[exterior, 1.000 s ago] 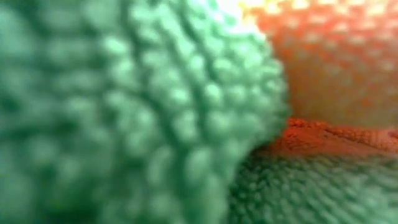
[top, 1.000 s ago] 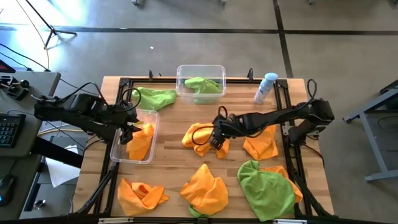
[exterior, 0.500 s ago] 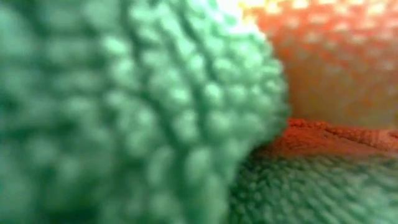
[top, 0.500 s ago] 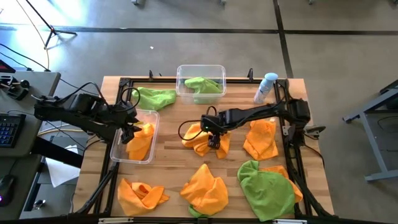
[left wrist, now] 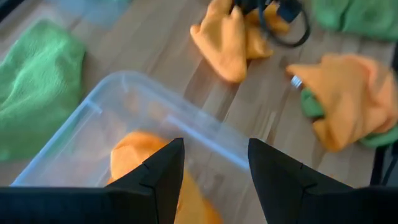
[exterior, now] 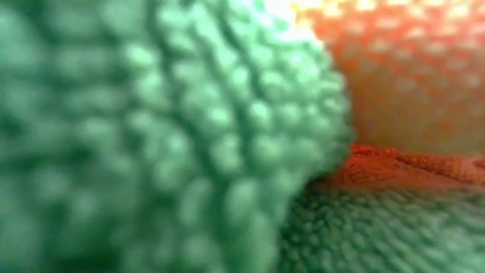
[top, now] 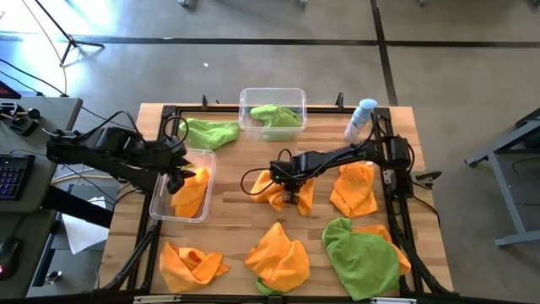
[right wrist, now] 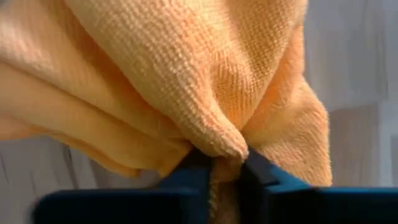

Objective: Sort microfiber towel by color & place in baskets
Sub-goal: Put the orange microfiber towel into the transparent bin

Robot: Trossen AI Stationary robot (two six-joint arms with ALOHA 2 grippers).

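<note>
My right pincer (right wrist: 225, 163) is clamped on a fold of the centre orange towel (top: 274, 187); in the wrist view the cloth bunches up between the two fingers. In the high view this pincer (top: 291, 187) sits at mid-table, on that towel.

My left pincer (left wrist: 211, 168) hovers over the left bin (top: 162, 203), fingers apart, nothing between them. An orange towel (top: 194, 190) lies inside that bin; the wrist view shows it below the fingertips (left wrist: 166, 163).

Near edge of the table (top: 232, 219), left to right: an orange towel (top: 192, 262), a second orange towel (top: 278, 253), then a large green towel (top: 361, 257) lying over part of another orange one. The low view is filled by green cloth (exterior: 151, 136) right against the lens, orange behind it.

Right of the clamped towel, another orange towel (top: 354, 190) lies flat.

Far side: a green towel (top: 209, 133) on the wood just beside the far bin (top: 249, 97), which holds a green towel (top: 274, 116). A spray bottle (top: 361, 118) stands near the far right corner.
</note>
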